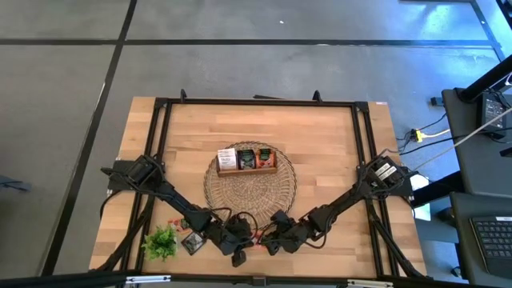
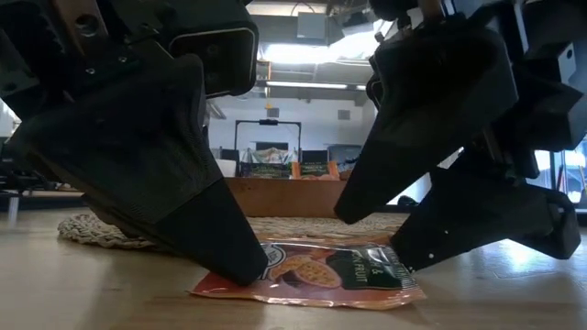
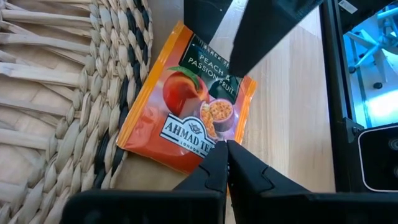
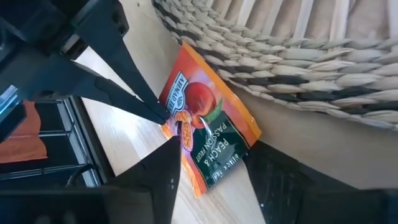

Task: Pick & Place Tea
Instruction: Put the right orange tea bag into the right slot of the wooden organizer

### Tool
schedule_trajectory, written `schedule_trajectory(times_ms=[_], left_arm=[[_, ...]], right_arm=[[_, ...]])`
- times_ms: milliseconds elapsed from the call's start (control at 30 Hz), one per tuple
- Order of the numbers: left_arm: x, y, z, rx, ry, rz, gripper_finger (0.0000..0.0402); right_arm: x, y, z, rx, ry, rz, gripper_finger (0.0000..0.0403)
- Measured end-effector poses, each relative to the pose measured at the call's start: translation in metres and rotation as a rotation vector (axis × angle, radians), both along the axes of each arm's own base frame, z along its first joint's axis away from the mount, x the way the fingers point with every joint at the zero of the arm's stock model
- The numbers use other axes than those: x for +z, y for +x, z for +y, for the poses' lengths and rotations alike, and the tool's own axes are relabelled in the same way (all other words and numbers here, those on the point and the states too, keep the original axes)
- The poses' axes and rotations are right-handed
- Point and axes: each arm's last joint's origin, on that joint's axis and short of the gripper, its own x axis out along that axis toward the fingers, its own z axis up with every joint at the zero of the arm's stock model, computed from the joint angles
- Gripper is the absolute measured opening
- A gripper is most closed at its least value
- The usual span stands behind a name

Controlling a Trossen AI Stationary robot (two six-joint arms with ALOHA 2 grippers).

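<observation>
An orange peach-and-passion-fruit tea sachet point(image 3: 193, 106) lies flat on the wooden table just beside the rim of the round wicker mat point(image 3: 56, 106), near the table's front edge. My left gripper point(image 3: 225, 149) is shut, with its tip on the sachet's brand-name end. My right gripper point(image 4: 214, 144) comes from the opposite side, open, with one finger on each side of the sachet's other end point(image 4: 214, 177). In the low view the left gripper point(image 2: 246, 269) and the right gripper point(image 2: 367, 240) slant down onto the sachet point(image 2: 321, 270). My left gripper presses its shut fingertips down on the sachet's edge at the brand-name end point(image 3: 208, 144). It slants down from the table's left. The sachet lies flat on the table under it. My right gripper's fingers point(image 4: 168, 168) stand astride the far end; whether they touch it I cannot tell.
A wooden tray point(image 1: 248, 170) with tea sachets stands on the far part of the wicker mat point(image 1: 250, 192). A green plant sprig point(image 1: 160, 242) and a dark sachet point(image 1: 192, 242) lie at the near left. Black frame rails point(image 1: 160, 144) run along the table's sides.
</observation>
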Motion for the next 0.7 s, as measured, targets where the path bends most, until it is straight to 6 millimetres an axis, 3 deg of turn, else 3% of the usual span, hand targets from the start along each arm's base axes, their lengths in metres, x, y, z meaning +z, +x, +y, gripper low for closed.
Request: schedule_trajectory(times_ms=[400,700], left_arm=[[0.0,0.0,0.0,-0.003,0.002,0.0,0.0002],[0.0001,-0.0001,0.0,-0.003,0.003,0.001,0.0002]], right_arm=[[-0.0012,-0.0005,-0.0008,0.032,-0.042,0.002,0.0071],[-0.001,-0.0002,-0.0008,0.055,-0.065,-0.005,0.0032]])
